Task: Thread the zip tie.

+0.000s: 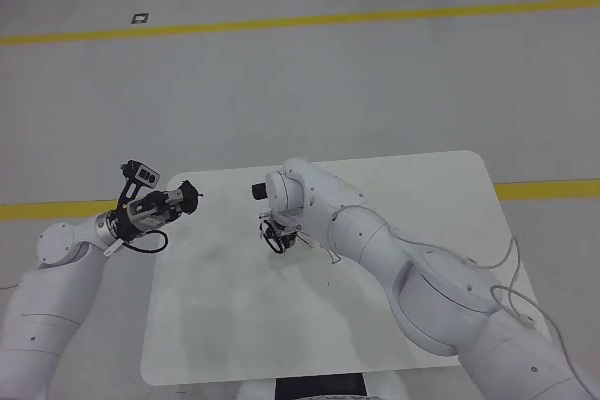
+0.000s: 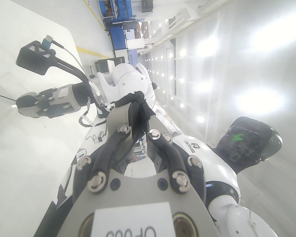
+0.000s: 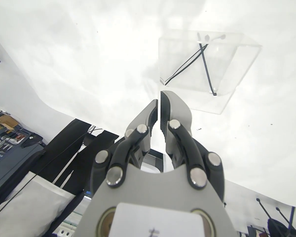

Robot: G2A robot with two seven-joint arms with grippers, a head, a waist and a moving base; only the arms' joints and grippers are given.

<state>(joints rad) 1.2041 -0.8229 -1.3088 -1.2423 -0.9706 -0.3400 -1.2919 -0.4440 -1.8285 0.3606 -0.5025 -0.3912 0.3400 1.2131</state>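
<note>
Right wrist view: right claw (image 3: pixel 160 97) pinched shut, zip ties (image 3: pixel 207 67) in box (image 3: pixel 246 57) beyond.

Item count:

- Rounded white bench (image 1: pixel 420 200): one.
- Grey two-finger tools: two, the left tool (image 2: pixel 139 98) and the right tool (image 3: pixel 160 99).
- Clear square plastic tray (image 3: pixel 246 50): one.
- Thin black plastic zip ties inside the tray: one single strand (image 3: pixel 207 70) and one doubled strand (image 3: pixel 182 66). Whether the doubled strand is one tie or two cannot be determined.
- Clamped zip tie (image 2: pixel 2 96), a thin black strand at the right tool's tip: none.
- Yellow floor stripes: two, a far stripe (image 1: pixel 280 22) and a near stripe (image 1: pixel 40 210).
</note>
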